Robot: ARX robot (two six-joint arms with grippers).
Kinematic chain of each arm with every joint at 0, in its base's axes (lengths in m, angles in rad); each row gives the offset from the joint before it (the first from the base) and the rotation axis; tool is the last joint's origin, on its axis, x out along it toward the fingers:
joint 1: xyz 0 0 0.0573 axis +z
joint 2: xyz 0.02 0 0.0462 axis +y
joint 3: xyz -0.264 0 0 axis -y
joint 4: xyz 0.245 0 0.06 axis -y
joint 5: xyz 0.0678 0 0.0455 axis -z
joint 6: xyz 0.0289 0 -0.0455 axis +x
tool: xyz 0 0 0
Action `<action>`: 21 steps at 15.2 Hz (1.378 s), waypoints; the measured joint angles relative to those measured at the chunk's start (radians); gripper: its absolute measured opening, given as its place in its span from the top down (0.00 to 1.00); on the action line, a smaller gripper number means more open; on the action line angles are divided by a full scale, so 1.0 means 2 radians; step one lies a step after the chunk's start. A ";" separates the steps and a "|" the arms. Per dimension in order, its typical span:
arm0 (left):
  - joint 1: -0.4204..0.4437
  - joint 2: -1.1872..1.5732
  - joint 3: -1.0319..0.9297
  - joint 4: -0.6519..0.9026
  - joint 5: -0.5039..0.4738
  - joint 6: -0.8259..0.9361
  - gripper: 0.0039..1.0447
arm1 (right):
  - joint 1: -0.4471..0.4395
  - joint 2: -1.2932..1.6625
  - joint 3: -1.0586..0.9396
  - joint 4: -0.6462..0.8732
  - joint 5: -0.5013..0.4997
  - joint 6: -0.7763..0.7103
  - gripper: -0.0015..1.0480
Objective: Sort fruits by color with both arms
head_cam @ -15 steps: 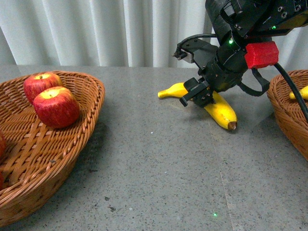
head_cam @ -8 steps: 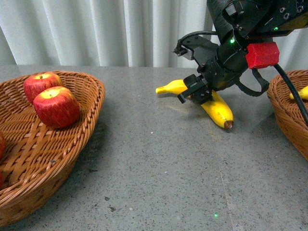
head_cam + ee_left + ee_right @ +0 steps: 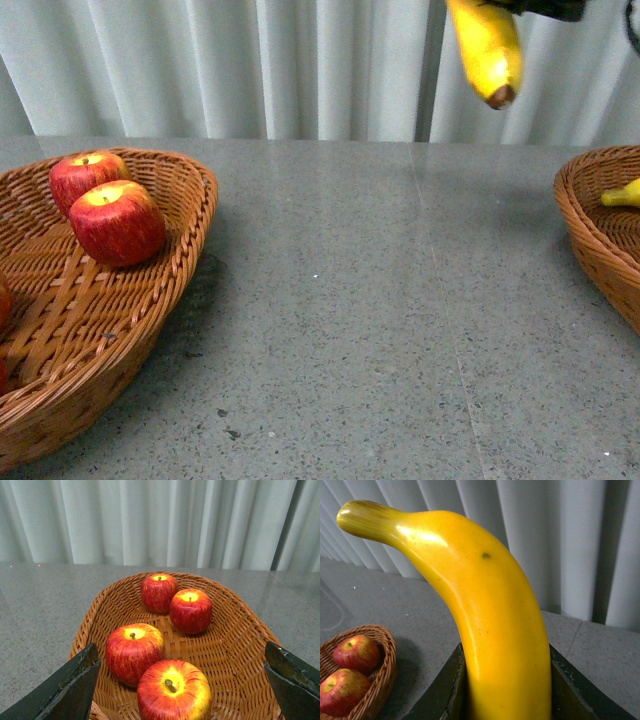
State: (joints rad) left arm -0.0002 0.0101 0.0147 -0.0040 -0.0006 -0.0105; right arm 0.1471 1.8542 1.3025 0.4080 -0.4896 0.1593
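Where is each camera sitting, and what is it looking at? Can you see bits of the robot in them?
Front view: on the robot's body, facing the table and curtain; a lifted banana hangs at the top, no tool clearly seen.
Left wrist view: above the apple basket, four apples; the left tool open.
Right wrist view: along the right tool, gripping that banana.
Shared: front and right wrist views both show the banana and the apple basket.

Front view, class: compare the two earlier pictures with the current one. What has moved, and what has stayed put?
The banana that lay on the table has been lifted high by the right gripper, which was already closing on it; the arm has risen almost out of view. The apples in the left basket and the right basket have not moved.
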 joint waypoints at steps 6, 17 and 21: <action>0.000 0.000 0.000 0.000 0.000 0.000 0.06 | -0.167 -0.102 -0.195 0.098 -0.090 0.068 0.66; 0.000 0.000 0.000 0.000 0.000 0.000 0.06 | -0.247 -0.160 -0.273 -0.002 -0.112 -0.069 0.24; 0.000 0.000 0.000 0.000 0.000 0.000 0.06 | -0.218 -0.214 -0.278 0.031 -0.126 -0.031 0.06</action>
State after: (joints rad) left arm -0.0002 0.0101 0.0143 -0.0040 -0.0006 -0.0105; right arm -0.2886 1.4261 0.7467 0.4690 -0.7414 0.0963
